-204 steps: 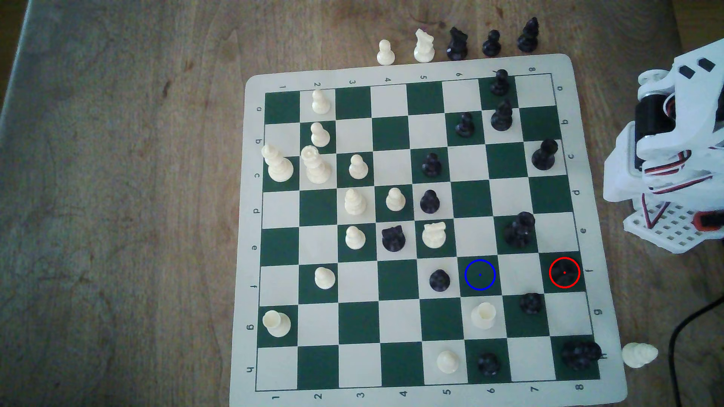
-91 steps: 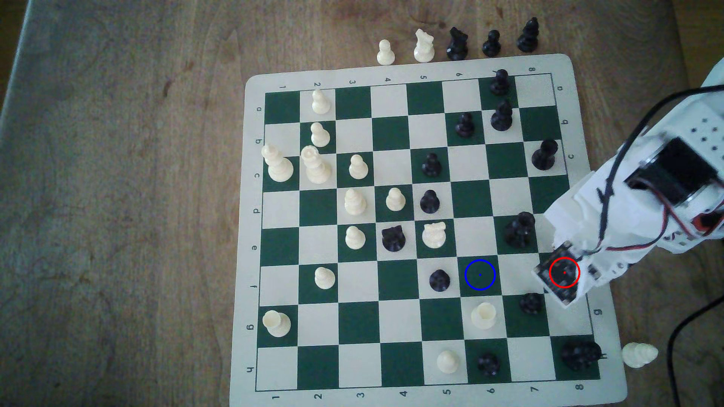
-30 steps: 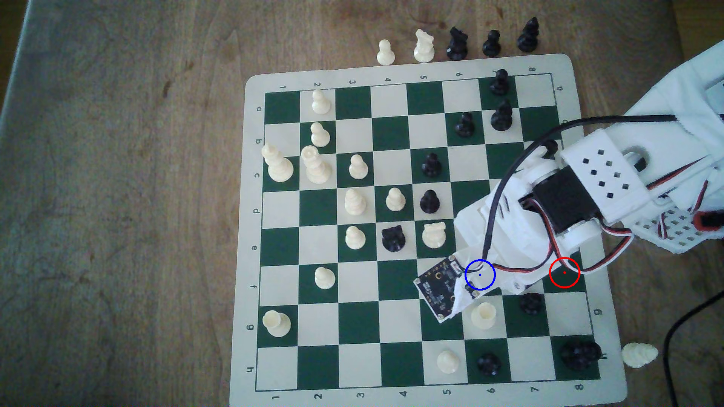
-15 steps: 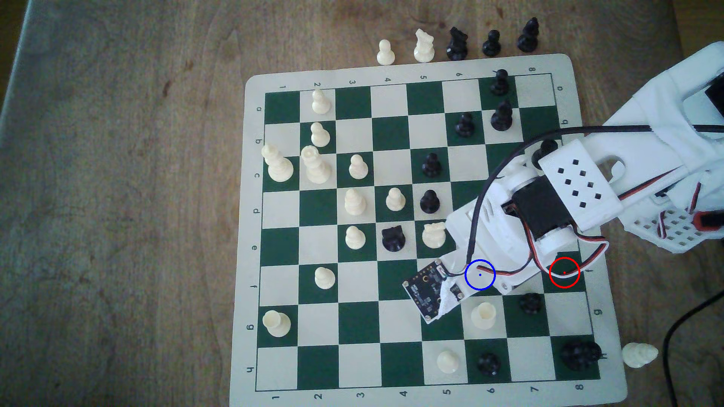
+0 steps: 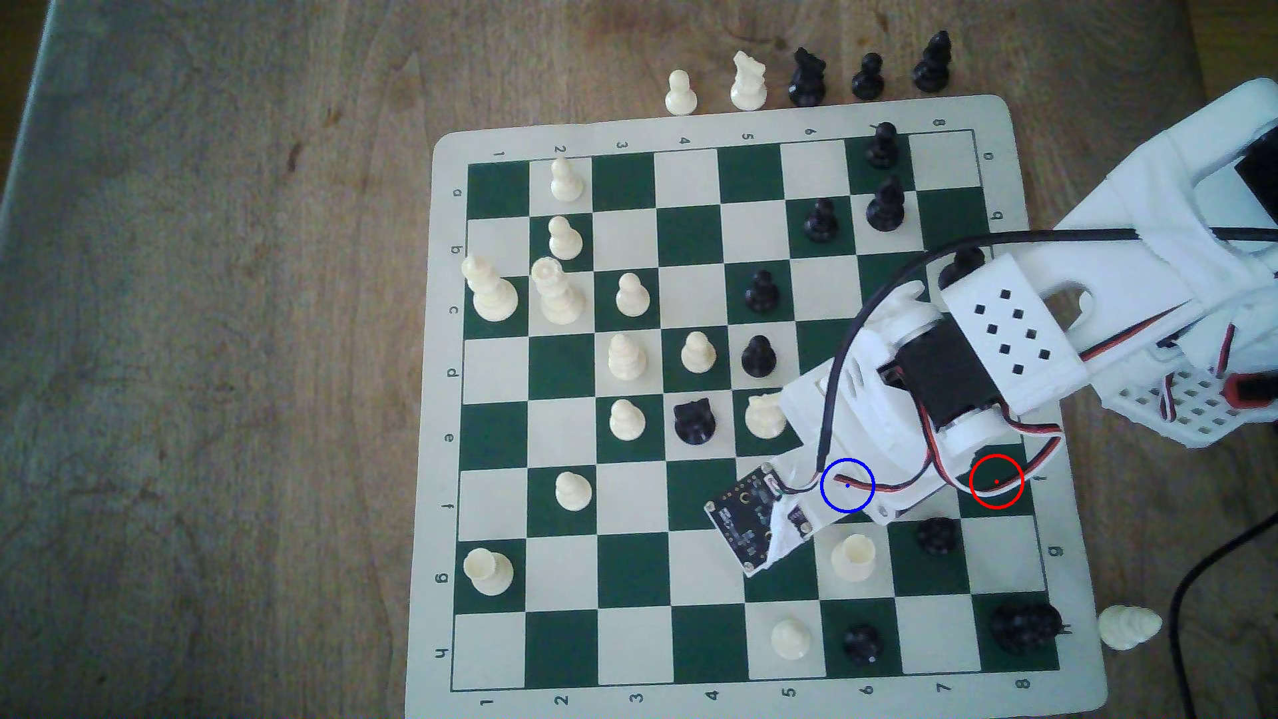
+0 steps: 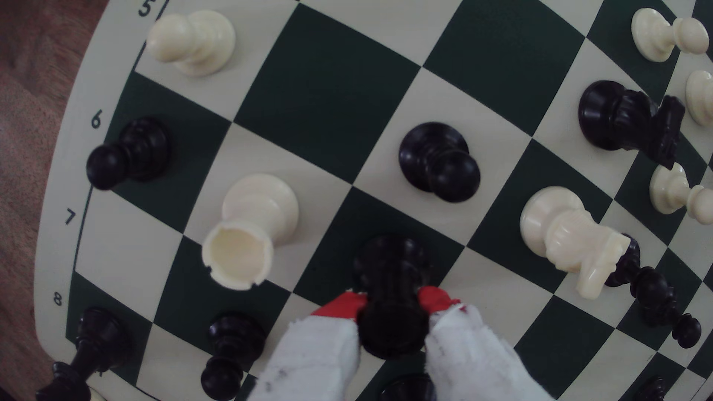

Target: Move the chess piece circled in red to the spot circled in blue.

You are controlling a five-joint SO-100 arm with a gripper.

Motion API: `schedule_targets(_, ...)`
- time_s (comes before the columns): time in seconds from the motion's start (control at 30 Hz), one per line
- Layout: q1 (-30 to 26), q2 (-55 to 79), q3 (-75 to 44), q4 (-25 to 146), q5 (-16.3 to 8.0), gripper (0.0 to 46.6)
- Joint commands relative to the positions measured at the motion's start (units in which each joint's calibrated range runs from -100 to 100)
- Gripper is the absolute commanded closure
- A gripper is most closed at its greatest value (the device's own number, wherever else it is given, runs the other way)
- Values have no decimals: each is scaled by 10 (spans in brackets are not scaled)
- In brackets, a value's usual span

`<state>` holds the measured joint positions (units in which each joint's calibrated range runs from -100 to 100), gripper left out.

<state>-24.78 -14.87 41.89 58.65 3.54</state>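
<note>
Item: the chess piece (image 6: 391,293), black, upright, clamped at the neck between the gripper's (image 6: 391,304) red-tipped fingers (image 6: 339,304); base directly below the jaws, over a dark green square, contact with it not determinable. The spot (image 5: 847,485) lay under the arm's wrist in the exterior view. Surface: vinyl board (image 5: 1037,698) on a wooden table (image 5: 207,346). Neighbours close: white rook (image 6: 247,231), black pawn (image 6: 440,162).

The chess piece (image 6: 391,293) stands between the claw (image 6: 392,308) tips, on a square beside the rook (image 6: 250,227).
</note>
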Motion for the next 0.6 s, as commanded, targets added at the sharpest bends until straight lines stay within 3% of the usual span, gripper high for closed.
schedule_targets(0.0, -5, -5, -21, -5, 0, 464)
schedule_targets(0.4, -8, 14, -20, -7, 0, 458)
schedule_targets(0.47, -8, 14, -20, -7, 2, 427)
schedule_targets(0.5, -7, 14, -19, -7, 4, 389)
schedule_targets(0.57, -6, 10, -19, -7, 5, 370)
